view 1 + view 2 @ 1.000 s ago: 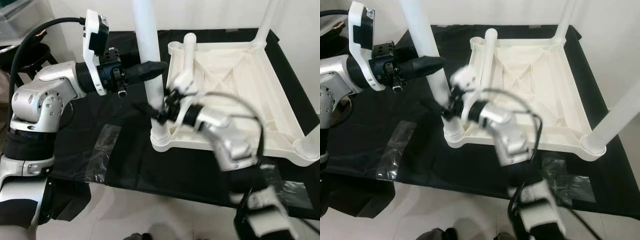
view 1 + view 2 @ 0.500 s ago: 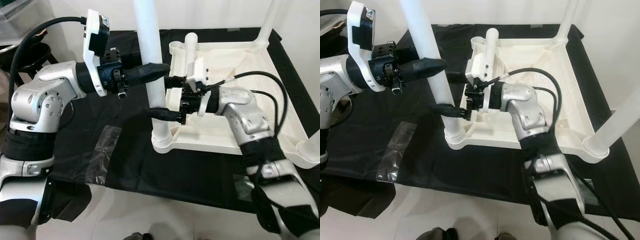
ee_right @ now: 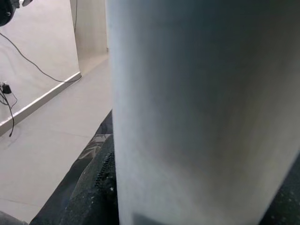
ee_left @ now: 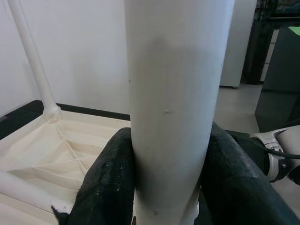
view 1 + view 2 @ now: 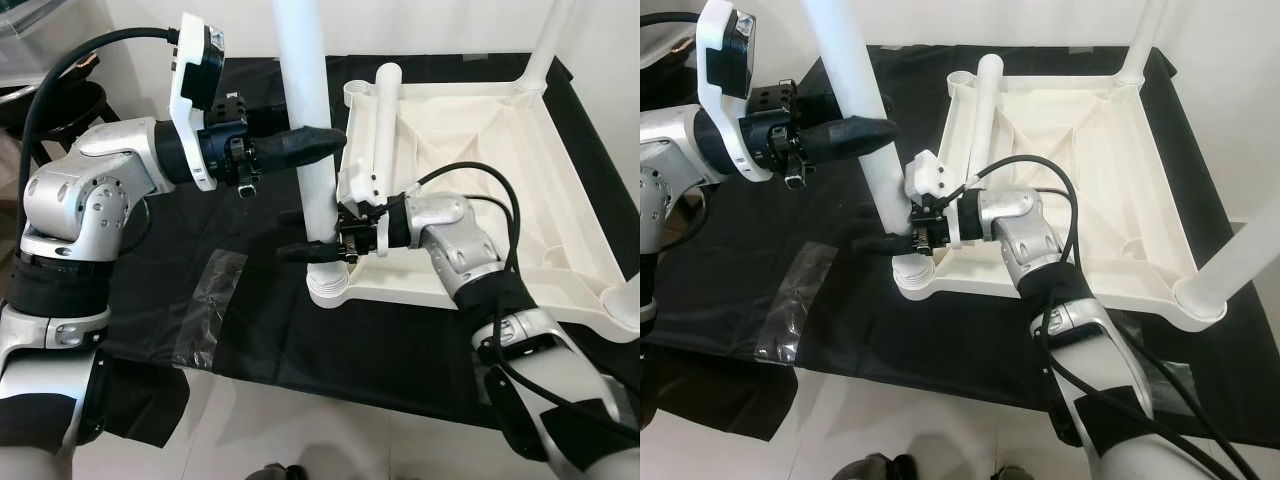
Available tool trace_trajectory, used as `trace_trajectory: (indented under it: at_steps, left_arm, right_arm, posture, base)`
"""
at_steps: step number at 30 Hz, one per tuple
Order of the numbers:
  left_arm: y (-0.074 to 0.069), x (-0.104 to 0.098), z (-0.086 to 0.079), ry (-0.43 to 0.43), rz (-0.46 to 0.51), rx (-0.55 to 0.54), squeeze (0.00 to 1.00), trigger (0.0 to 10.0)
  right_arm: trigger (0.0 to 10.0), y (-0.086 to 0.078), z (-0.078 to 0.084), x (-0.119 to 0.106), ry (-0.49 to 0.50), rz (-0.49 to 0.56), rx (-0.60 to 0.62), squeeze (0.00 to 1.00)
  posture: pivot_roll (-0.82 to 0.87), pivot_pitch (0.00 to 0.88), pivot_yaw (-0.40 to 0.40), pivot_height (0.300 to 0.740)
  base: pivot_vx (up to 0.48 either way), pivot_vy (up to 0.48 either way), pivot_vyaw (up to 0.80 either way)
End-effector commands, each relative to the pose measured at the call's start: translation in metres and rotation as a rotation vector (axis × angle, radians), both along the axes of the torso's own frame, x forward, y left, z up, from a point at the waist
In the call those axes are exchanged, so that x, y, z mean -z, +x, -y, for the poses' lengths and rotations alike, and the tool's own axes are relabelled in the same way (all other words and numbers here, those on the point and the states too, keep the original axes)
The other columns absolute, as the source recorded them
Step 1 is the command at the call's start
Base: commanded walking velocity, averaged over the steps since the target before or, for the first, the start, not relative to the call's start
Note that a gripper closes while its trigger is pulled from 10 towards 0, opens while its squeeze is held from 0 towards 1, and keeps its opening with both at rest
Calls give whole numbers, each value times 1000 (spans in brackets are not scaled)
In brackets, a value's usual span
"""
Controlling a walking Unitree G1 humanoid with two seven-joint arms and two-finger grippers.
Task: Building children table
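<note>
A white plastic table top [image 5: 560, 200] lies upside down on a black cloth. An upright white leg [image 5: 312, 90] stands in its near-left corner socket [image 5: 330, 290]. My left gripper [image 5: 318, 143] is shut on this leg about halfway up, and its black fingers [image 4: 110, 183] press both sides. My right gripper [image 5: 305, 235] reaches in from the table side, low on the same leg just above the socket, with a finger on either side against it. Another leg [image 5: 380, 120] lies loose across the underside. Two more legs [image 5: 545, 45] [image 5: 1240, 260] stand at the right corners.
The black cloth [image 5: 220, 330] covers the work table under the table top, with clear tape patches [image 5: 205, 300] at its near edge. Pale floor [image 5: 300, 430] lies in front of the cloth. A dark stool [image 5: 60, 110] stands at the far left, and a white wall runs behind.
My right arm swung in and lowered its gripper to the base of the near-left leg, and its fingers narrowed from wide open onto the leg. The left gripper kept its hold.
</note>
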State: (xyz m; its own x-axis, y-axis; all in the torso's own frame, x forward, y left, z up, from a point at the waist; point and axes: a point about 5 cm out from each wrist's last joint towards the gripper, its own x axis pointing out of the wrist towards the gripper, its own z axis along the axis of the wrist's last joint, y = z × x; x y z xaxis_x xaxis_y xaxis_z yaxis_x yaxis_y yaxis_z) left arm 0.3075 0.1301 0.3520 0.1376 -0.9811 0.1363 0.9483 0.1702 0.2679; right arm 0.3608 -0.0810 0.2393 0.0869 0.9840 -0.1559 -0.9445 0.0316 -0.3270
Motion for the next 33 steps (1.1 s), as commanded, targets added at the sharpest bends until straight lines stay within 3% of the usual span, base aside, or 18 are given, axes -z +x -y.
trace_trajectory:
  at_steps: [1,2,3,4,11,12,13,14,16,17,24,25,27,28,29,30,31,33]
  left_arm:
    - [-6,4,8,58,-2,102,0,0]
    - [-5,4,9,48,-9,95,239,2353]
    - [-4,4,9,39,-18,87,733,5255]
    - [-3,5,9,40,-27,77,1000,10000]
    - [1,6,9,40,-19,14,1000,10000]
    - [4,4,6,9,-24,-37,0,10000]
    - [4,4,6,9,-24,-37,0,10000]
    - [6,3,4,-12,-29,-71,0,10000]
    - [8,4,1,-21,-33,-97,0,10000]
    - [10,6,1,-28,-43,-108,0,10000]
    - [14,12,6,-27,-58,-122,0,10000]
    - [14,12,6,-27,-58,-122,0,4196]
    - [14,12,6,-27,-58,-122,0,4196]
    - [12,14,6,-17,-62,-113,0,0]
    - [11,15,5,-11,-65,-105,0,0]
    - [10,16,5,-4,-70,-101,0,0]
    - [9,17,4,6,-70,-102,0,0]
    - [9,18,4,11,-69,-105,0,0]
  right_arm:
    - [0,2,-1,0,-26,36,2,0]
    - [0,1,0,1,-14,31,13,0]
    - [0,1,0,3,-5,29,22,0]
    - [0,0,0,8,2,24,52,0]
    - [0,-2,0,22,4,-2,145,0]
    - [0,-32,-30,69,39,-128,340,0]
    - [0,-32,-30,69,39,-128,340,0]
    - [0,-59,-44,90,73,-208,519,0]
    - [0,-77,-51,97,127,-202,677,0]
    - [0,-75,-50,92,173,-174,790,0]
    - [0,-49,-51,73,227,-95,810,0]
    - [0,-48,-52,72,230,-95,807,0]
    - [0,-48,-53,71,231,-95,805,0]
    - [0,-49,-53,71,226,-94,799,0]
    - [0,-49,-54,71,223,-94,794,0]
    - [3176,-51,-53,67,215,-89,810,0]
    - [10000,-51,-51,63,205,-81,818,0]
    - [10000,-49,-49,58,208,-77,826,0]
  posture:
    - [-14,146,113,740]
    - [-22,144,111,740]
    - [-23,143,110,740]
    - [-26,142,107,740]
    - [-29,143,86,740]
    - [-23,153,73,740]
    - [-23,153,73,740]
    - [-18,156,76,740]
    - [-29,157,101,740]
    - [-42,144,112,740]
    - [-43,137,100,740]
    - [-43,135,99,740]
    - [-43,135,99,740]
    - [-38,134,98,740]
    - [-38,134,98,740]
    - [-36,134,101,740]
    - [-33,132,99,740]
    - [-32,132,99,740]
  base:
    - [0,0,0]
    - [0,0,0]
    - [0,0,0]
    - [0,0,0]
    - [0,0,0]
    - [0,0,0]
    - [0,0,0]
    - [0,0,0]
    - [0,0,0]
    - [0,0,0]
    - [0,0,0]
    - [0,0,0]
    - [0,0,0]
    - [0,0,0]
    - [0,0,0]
    - [0,0,0]
    - [0,0,0]
    - [0,0,0]
